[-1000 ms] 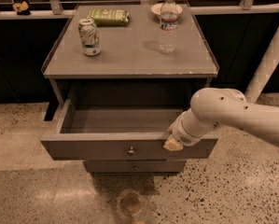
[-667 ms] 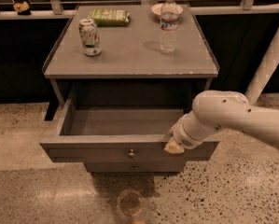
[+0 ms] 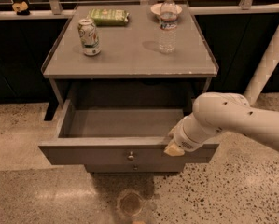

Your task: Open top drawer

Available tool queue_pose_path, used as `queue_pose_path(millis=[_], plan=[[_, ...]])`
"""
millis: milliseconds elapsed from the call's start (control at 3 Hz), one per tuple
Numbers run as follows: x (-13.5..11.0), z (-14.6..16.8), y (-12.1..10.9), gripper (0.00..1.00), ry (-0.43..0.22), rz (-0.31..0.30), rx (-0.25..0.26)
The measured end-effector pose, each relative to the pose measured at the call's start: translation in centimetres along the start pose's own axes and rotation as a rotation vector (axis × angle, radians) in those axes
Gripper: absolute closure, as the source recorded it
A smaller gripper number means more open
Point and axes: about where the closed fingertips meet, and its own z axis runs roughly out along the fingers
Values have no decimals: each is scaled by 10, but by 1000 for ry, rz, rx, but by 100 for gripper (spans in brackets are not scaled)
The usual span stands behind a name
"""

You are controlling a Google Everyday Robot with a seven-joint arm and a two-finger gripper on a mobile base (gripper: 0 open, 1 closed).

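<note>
The top drawer (image 3: 97, 155) of the grey-brown cabinet stands pulled out toward me. Its plain grey inside (image 3: 122, 122) is bare. A small round brass knob (image 3: 130, 156) sits in the middle of its flat front. A narrower drawer front (image 3: 134, 168) with its own knob shows just below. My gripper (image 3: 173, 147) is at the drawer's front rim, right of the knob, at the end of the white arm (image 3: 232, 120) that comes in from the right. The arm's wrist leaves the fingers in view.
On the cabinet top (image 3: 129, 55) stand a soda can (image 3: 89, 36), a clear water bottle (image 3: 167, 24), a green snack bag (image 3: 109, 16) and a white bowl (image 3: 155, 8). A white post (image 3: 267, 62) leans at the right. Speckled floor (image 3: 31, 190) lies in front.
The drawer and the arm have come a little further out toward me. The wrist has shifted only slightly at the drawer's front rim.
</note>
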Motion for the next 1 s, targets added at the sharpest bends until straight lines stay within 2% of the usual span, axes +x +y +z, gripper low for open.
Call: queue_pose_path(millis=[1000], plan=[[5, -3, 15, 100, 6, -3, -13]])
